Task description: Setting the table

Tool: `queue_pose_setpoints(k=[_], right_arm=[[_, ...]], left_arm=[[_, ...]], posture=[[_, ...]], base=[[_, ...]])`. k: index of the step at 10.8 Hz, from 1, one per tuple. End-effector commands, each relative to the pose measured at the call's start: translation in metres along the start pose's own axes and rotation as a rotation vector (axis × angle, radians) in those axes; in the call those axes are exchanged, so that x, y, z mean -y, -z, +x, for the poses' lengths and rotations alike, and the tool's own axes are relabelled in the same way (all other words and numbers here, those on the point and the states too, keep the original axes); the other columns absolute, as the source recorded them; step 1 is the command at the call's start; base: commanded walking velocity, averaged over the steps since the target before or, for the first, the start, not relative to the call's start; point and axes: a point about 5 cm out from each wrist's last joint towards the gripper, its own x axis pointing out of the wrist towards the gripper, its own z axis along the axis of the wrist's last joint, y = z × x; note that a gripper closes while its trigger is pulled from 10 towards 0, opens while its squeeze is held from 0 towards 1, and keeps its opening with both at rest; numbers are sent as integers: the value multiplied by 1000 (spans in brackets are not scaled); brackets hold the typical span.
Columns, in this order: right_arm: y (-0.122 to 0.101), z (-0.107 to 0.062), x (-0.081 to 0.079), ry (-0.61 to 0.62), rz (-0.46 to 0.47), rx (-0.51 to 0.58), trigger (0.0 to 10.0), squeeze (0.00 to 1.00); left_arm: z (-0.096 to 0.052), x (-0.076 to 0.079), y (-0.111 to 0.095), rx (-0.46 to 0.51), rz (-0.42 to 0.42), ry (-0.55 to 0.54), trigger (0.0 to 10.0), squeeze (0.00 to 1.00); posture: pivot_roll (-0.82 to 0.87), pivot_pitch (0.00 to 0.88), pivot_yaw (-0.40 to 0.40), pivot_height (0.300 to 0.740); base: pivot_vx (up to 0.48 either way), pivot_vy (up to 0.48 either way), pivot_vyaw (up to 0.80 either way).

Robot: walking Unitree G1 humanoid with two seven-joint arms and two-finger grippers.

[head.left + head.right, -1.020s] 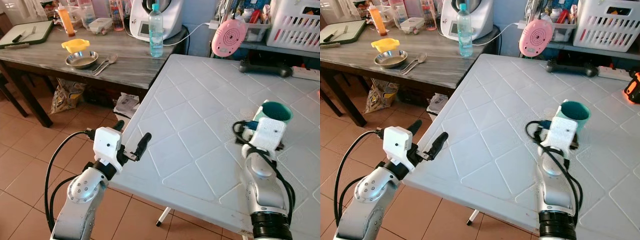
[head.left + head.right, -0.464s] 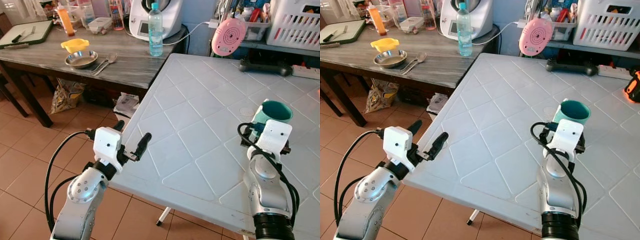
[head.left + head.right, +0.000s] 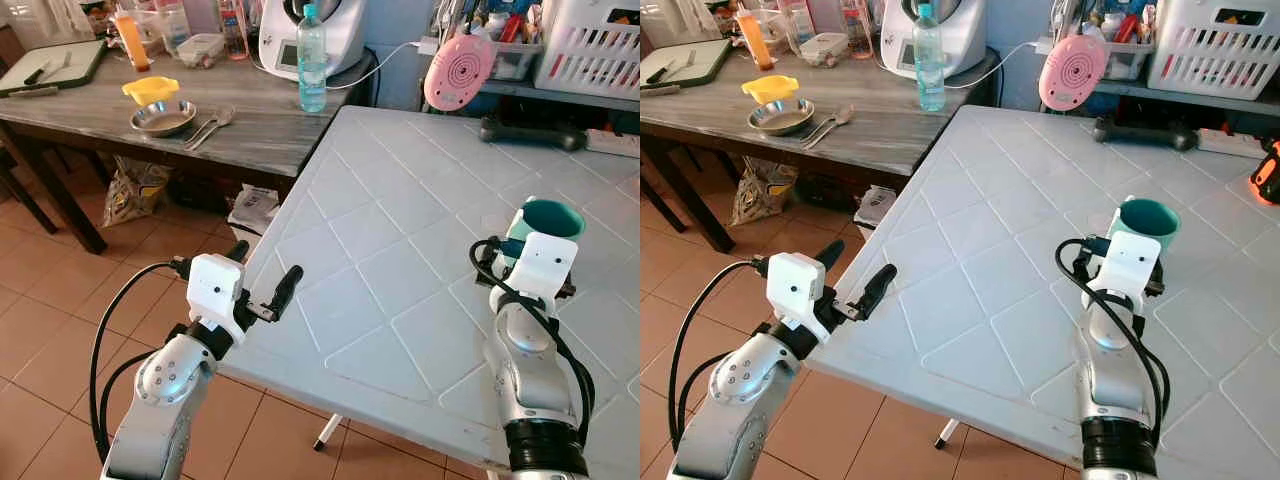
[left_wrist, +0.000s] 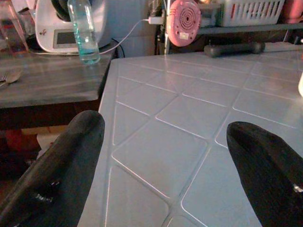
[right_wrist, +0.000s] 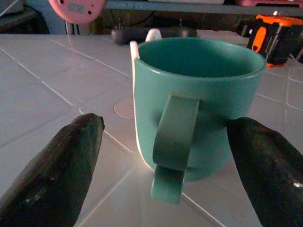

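Teal mug [image 5: 199, 104] upright on the white tiled table [image 3: 380, 260], toward its right side, handle turned near, facing the right gripper [image 5: 165, 156]. Lying straight ahead of that gripper, between its spread fingers [image 5: 57, 170], not yet touched. Far closer to the right arm than the left. Left gripper [image 4: 165, 156] also spread, holding nothing, hovering at the table's near-left edge. Mug's base partly hidden behind the wrist in the head views.

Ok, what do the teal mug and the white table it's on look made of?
The teal mug looks like glazed ceramic: thick rim and handle, soft sheen. The white table looks like moulded plastic, semi-matte, with a raised diamond pattern pressed in; that's my best guess.
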Motion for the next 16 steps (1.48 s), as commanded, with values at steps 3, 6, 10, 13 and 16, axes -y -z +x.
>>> queue_pose_setpoints(k=[3,6,10,13,16], right_arm=[[-3,3,-5,-28,23,23,0,0],[-2,2,-6,-27,18,20,0,0],[4,2,14,33,-25,-4,10000,0],[0,5,29,79,-56,6,10000,0],[-2,2,43,119,-91,16,10000,0]], left_arm=[[1,-2,0,-2,12,-9,10000,0],[2,-2,0,-1,11,-10,10000,0],[2,-2,1,-2,6,-9,10000,0],[3,-2,2,-3,6,-7,10000,0],[4,-2,2,-2,7,-10,10000,0]], posture=[[104,39,37,740],[102,36,35,740],[92,38,37,740],[85,39,41,740],[76,33,41,740]], base=[[0,0,0],[0,0,0],[0,0,0],[0,0,0],[0,0,0]])
